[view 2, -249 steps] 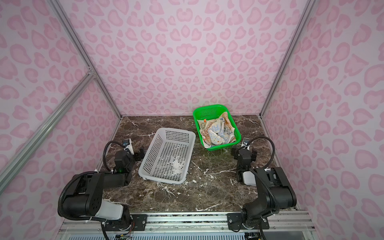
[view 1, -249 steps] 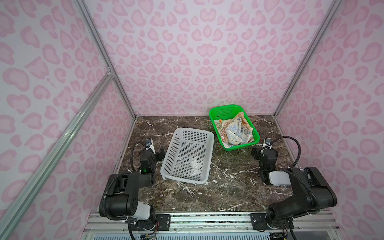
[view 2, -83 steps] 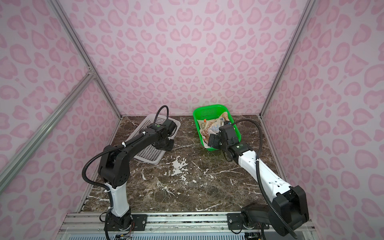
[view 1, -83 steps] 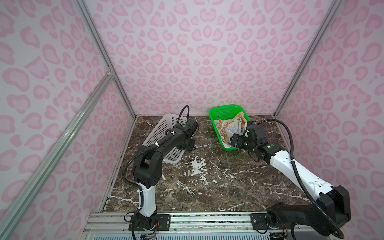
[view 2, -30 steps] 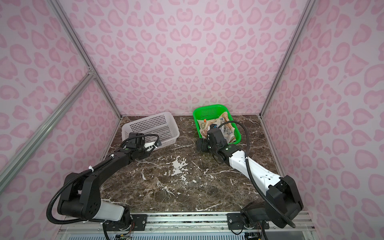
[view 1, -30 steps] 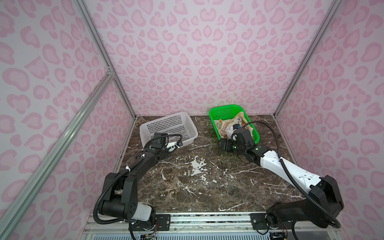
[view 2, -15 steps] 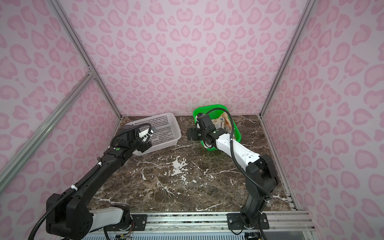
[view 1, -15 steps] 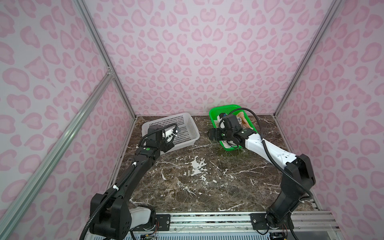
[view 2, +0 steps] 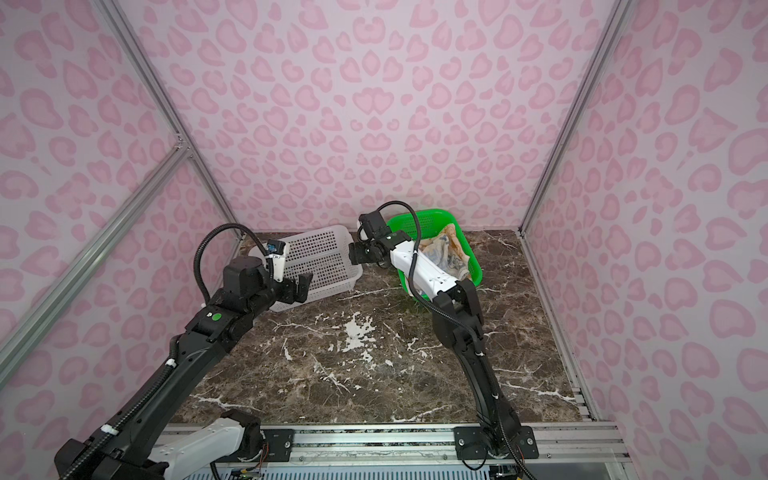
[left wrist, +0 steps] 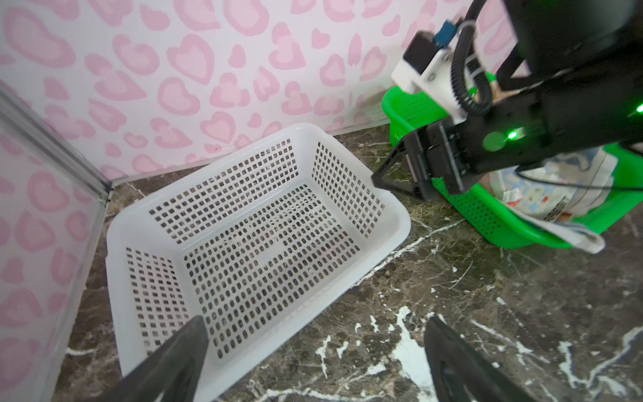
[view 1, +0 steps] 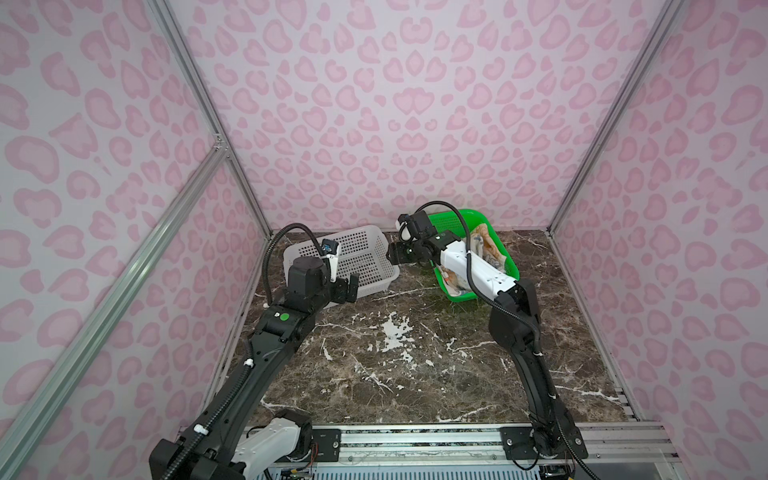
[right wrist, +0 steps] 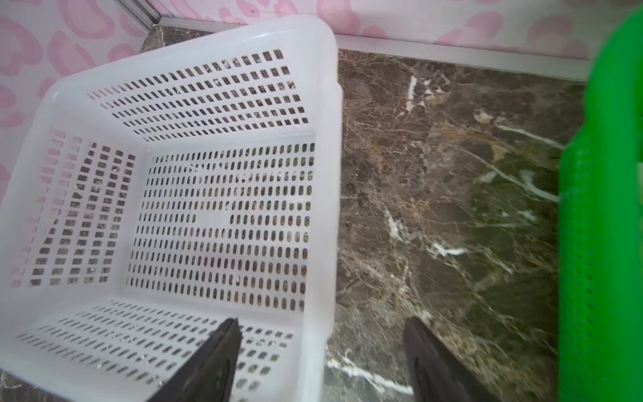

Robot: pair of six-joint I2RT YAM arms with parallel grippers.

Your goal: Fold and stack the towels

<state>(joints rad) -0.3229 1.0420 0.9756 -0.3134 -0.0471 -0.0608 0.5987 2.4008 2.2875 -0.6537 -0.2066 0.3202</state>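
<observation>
Right claw (right wrist: 318, 327) is still moving and starting to close, straddling the side rim of the white basket (right wrist: 327, 174). One finger is inside the basket and the other is outside, over bare worktop (right wrist: 435, 209). The jaws are spread with plastic between them and a gap on each side, so it's gripping nothing yet. Left claw (left wrist: 313, 323) is wide open and empty too, hovering at the edge of the same basket that faces the robot.

The towels (left wrist: 556, 188) aren't folded at all. They're a crumpled heap in the green basket (left wrist: 487, 215), back behind the right claw and tucked under its forearm, with one corner flopping over the green rim.

Best guess is the robot's sorting out the white basket first, so there's folding room on the worktop.

Tips for doing it well:
- Drop the right claw a bit deeper before pinching, so the pads land on the wall and not just the rolled lip. That perforated plastic looks thin and will probably flex or pop out of a shallow bite.
- Close square to the rim. A skewed pinch would likely twist the basket.
- Slide it low rather than hoisting it by one edge.
- Watch the forearm. It's right over the towels, so a sloppy swing could drag that loose corner out or nudge the green basket.
- Keep the left claw out of the way.
</observation>
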